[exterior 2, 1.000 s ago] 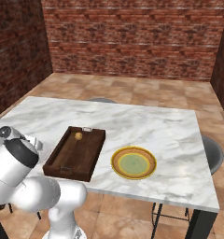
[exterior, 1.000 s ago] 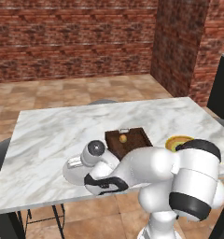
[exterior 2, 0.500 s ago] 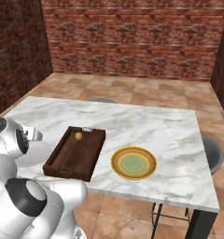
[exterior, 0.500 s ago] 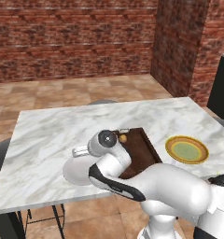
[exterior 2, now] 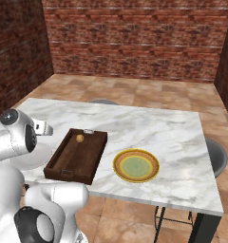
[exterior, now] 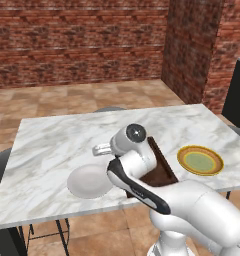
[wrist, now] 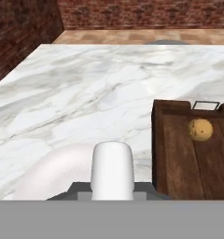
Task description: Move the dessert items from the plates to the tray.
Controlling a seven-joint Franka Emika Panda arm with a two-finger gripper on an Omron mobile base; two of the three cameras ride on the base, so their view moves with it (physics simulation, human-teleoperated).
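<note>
In the hand view, my gripper (wrist: 112, 188) is shut on the white stubby cylinder (wrist: 112, 168), which stands upright between the dark fingertips. Below and to the left of it lies the plain grey-white plate (wrist: 48, 175) (exterior: 89, 181). The dark brown wooden tray (wrist: 179, 154) (exterior 2: 75, 159) is just right of the plate, with the orange-brown ball (wrist: 200, 130) (exterior 2: 80, 138) resting near its far end. The yellow-rimmed plate (exterior: 200, 161) (exterior 2: 136, 165) with the pale green centre sits beyond the tray, bare. My arm hides part of the tray (exterior: 159, 170) in the left base view.
The marble table (exterior 2: 154, 128) stretches away behind the tray and plates. Grey round stools (exterior 2: 215, 156) stand at the table's sides. Brick walls (exterior: 77, 40) close off the room.
The arm has swung and its wrist has risen next to the tray's near side, uncovering the plain plate. The gripper stays shut on the white cylinder.
</note>
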